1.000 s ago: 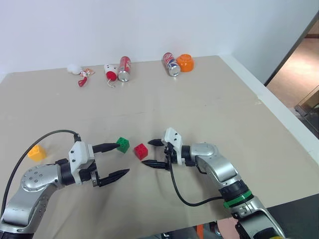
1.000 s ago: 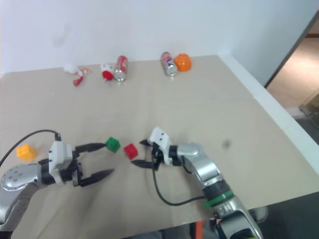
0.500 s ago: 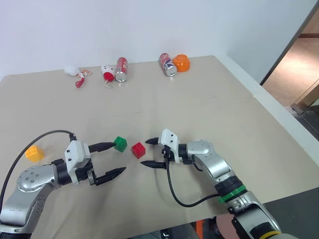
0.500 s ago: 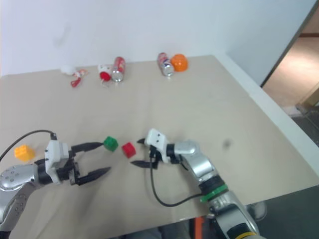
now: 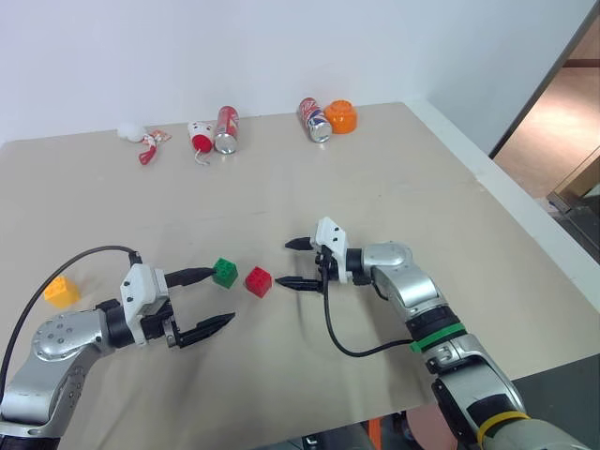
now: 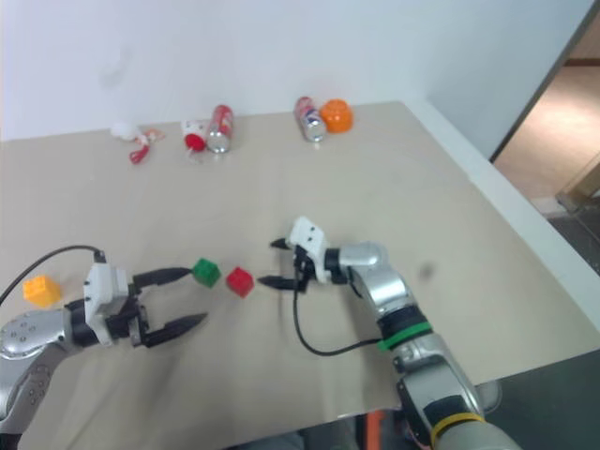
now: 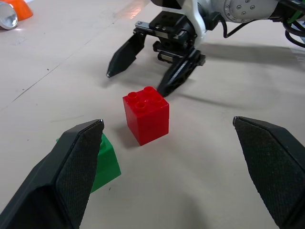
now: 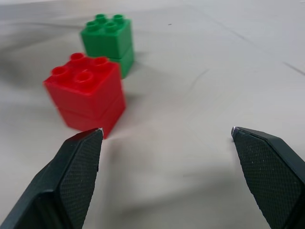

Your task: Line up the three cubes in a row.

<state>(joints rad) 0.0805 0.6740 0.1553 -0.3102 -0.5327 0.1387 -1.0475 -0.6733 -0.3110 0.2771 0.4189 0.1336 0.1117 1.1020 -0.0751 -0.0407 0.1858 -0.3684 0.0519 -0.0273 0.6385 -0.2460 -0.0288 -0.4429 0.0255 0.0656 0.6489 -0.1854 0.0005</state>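
Observation:
A green cube (image 5: 225, 272) and a red cube (image 5: 259, 281) sit close together, slightly apart, on the beige table (image 5: 375, 187). The yellow-orange cube (image 5: 61, 292) lies alone far to the left. My left gripper (image 5: 223, 296) is open just left of the pair. Its far fingertip is right beside the green cube, and I cannot tell if they touch. My right gripper (image 5: 283, 263) is open just right of the red cube, pointing at it, its near fingertip a little short of it. The right wrist view has the red cube (image 8: 86, 93) ahead of one finger and the green cube (image 8: 107, 40) behind it.
Along the back edge lie two soda cans (image 5: 228, 129) (image 5: 312, 120), an orange cup (image 5: 341, 116) and small white-and-red toys (image 5: 202, 139). The table's right edge (image 5: 525, 234) drops off to the floor. Black cables trail from both wrists.
My right gripper has moved a little farther up the table, staying open beside the red cube. The left gripper and the cubes have kept still.

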